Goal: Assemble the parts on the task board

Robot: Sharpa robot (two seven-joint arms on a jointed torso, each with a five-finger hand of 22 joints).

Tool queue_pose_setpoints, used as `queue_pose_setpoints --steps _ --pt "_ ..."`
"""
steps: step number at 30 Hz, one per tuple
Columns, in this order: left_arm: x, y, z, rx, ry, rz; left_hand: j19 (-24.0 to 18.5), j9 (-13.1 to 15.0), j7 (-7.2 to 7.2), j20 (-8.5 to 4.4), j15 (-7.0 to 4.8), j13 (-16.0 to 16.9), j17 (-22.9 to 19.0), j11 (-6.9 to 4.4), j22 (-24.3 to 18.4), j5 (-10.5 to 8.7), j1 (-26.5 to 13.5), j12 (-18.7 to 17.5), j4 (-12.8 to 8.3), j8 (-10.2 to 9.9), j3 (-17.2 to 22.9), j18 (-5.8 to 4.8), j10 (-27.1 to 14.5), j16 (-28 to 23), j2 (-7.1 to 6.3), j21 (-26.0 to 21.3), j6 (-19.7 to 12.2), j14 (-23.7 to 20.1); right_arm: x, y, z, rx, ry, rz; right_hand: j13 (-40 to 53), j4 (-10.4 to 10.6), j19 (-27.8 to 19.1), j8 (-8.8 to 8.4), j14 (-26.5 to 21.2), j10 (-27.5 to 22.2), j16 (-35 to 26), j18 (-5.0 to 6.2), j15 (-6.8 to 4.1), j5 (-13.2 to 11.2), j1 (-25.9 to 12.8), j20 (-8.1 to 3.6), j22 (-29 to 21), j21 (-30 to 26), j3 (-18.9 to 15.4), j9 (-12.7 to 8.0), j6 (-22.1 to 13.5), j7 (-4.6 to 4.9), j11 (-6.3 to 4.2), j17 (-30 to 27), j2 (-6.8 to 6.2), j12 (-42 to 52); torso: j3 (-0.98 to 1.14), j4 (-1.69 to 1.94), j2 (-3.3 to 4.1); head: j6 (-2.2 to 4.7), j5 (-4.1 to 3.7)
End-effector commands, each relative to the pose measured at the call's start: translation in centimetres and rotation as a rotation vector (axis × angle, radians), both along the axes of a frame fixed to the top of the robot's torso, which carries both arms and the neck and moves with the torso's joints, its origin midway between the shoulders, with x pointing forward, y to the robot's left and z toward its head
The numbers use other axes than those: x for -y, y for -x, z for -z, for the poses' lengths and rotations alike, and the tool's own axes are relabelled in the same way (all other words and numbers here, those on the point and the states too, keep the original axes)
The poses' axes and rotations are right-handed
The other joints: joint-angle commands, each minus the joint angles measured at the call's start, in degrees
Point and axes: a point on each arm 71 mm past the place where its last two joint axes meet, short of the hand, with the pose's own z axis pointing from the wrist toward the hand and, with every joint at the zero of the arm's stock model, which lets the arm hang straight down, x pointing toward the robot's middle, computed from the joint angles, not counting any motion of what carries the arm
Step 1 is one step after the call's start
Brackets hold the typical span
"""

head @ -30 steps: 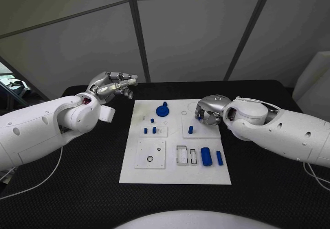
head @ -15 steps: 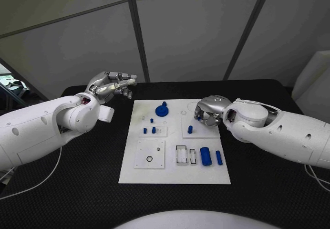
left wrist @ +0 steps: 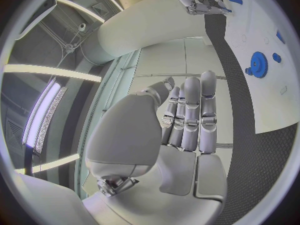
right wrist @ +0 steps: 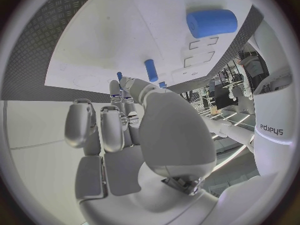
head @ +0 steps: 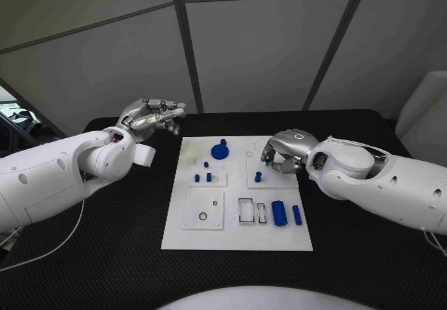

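Head view, black table (head: pixel 112 258), white task board (head: pixel 233 236), grey wall panels (head: pixel 251 51), left hand (head: pixel 149 117) empty with fingers apart, right hand (head: pixel 282 154) curled, grip unclear.

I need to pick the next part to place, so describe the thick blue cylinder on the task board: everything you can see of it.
The thick blue cylinder is a short, stout round bar, plain and smooth, of what looks like matte blue plastic. It lies on its side on the white task board, near the board's right edge on the side towards the robot. A thinner blue rod lies beside it, apart, and small rectangular slots sit on its other side. Nothing touches it but the board; the right hand is further up the board.
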Motion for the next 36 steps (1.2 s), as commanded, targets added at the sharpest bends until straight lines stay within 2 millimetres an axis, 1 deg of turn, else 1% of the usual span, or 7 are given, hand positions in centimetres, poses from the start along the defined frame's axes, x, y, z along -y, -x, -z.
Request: queue_pose_setpoints --steps 1,8,13,20,21,23,36 --pt "0.2 0.0 -0.1 0.001 0.012 0.011 -0.2 -0.1 0.13 0.06 -0.02 0.0 -0.1 0.02 -0.1 0.21 0.3 0.3 -0.4 0.0 -0.1 -0.7 -0.4 -0.2 0.08 -0.4 -0.2 -0.4 -0.6 0.7 -1.1 0.035 -0.062 -0.025 -0.1 0.1 0.2 -0.33 3.1 0.1 0.3 -0.81 -0.06 0.4 -0.5 0.07 0.1 0.3 0.3 -0.1 0.2 0.38 0.47 0.1 -0.09 -0.3 0.0 0.06 0.0 -0.02 0.19" --pt "0.4 -0.1 0.0 -0.002 0.013 0.016 -0.2 -0.1 0.17 0.07 0.01 0.0 -0.1 0.05 -0.1 0.21 0.2 0.4 -0.4 -0.1 -0.1 -0.71 -0.5 -0.2 0.07 -0.4 -0.3 -0.5 -2.7 2.4 -2.5 0.043 -0.131 -0.087 0.0 0.1 0.4 -0.33 3.2 0.2 0.5 -0.86 -0.05 0.4 -0.6 0.09 0.4 0.5 0.4 -0.1 0.2 0.38 0.47 0.3 -0.1 -0.4 -0.04 0.09 0.02 -0.24 1.05" --pt "0.7 -0.3 0.1 -0.004 0.014 0.02 -0.2 -0.1 0.17 0.07 0.01 0.0 -0.1 0.05 -0.1 0.21 0.2 0.4 -0.4 -0.1 -0.1 -0.71 -0.5 -0.2 0.07 -0.4 -0.3 -0.5 -4.9 3.7 -3.3 0.034 -0.184 -0.15 0.0 0.1 0.4 -0.33 3.2 0.2 0.5 -0.86 -0.05 0.5 -0.6 0.09 0.4 0.5 0.4 -0.1 0.2 0.38 0.46 0.3 -0.08 -0.4 -0.02 0.14 0.11 -0.54 2.47" --pt "1.2 -0.4 0.2 -0.007 0.017 0.029 -0.2 -0.1 0.21 0.09 0.04 0.0 -0.2 0.09 -0.1 0.21 0.2 0.4 -0.4 -0.1 -0.1 -0.71 -0.6 -0.3 0.08 -0.4 -0.3 -0.5 -7.0 4.1 -3.4 0.012 -0.224 -0.194 0.0 0.1 0.4 -0.34 3.2 0.2 0.6 -0.87 -0.05 0.6 -0.7 0.1 0.4 0.5 0.4 -0.1 0.2 0.39 0.47 0.4 -0.06 -0.4 -0.22 0.1 0.16 -1.16 4.35" --pt "1.3 -0.4 0.2 -0.007 0.017 0.03 -0.2 -0.1 0.21 0.09 0.04 0.0 -0.2 0.09 -0.1 0.21 0.2 0.4 -0.4 -0.1 -0.1 -0.71 -0.6 -0.3 0.08 -0.4 -0.3 -0.5 -7.4 4.1 -3.3 0.008 -0.228 -0.199 0.0 0.2 0.4 -0.34 3.2 0.2 0.6 -0.87 -0.05 0.6 -0.7 0.1 0.4 0.5 0.4 -0.1 0.2 0.39 0.47 0.4 -0.05 -0.4 -0.24 0.1 0.17 -1.24 4.53" --pt "1.5 -0.4 0.2 -0.007 0.018 0.032 -0.3 -0.1 0.22 0.1 0.06 0.0 -0.2 0.1 -0.1 0.21 0.2 0.4 -0.4 -0.1 -0.1 -0.72 -0.6 -0.3 0.09 -0.5 -0.4 -0.5 -7.9 4.2 -3.0 -0.004 -0.231 -0.207 0.0 0.2 0.4 -0.35 3.2 0.2 0.6 -0.87 -0.04 0.6 -0.7 0.11 0.4 0.5 0.4 -0.1 0.2 0.4 0.48 0.4 -0.04 -0.4 -0.1 0.03 0.17 -1.47 5.01" --pt "2.4 -0.4 0.3 -0.009 0.024 0.051 -0.3 -0.1 0.28 0.2 0.16 0.1 -0.4 0.17 -0.2 0.2 -0.3 0.7 -0.2 -0.1 -0.3 -0.74 -0.8 -0.4 0.14 -0.6 -0.4 -0.6 -10.1 5.4 1.9 -0.106 -0.198 -0.24 -0.1 0.2 0.3 -0.46 3.2 0.0 0.6 -0.85 0.0 0.9 -1.0 0.15 0.4 0.5 0.5 -0.1 0.1 0.46 0.54 0.4 0.01 -0.6 -0.07 0.03 0.18 -2.09 6.69"
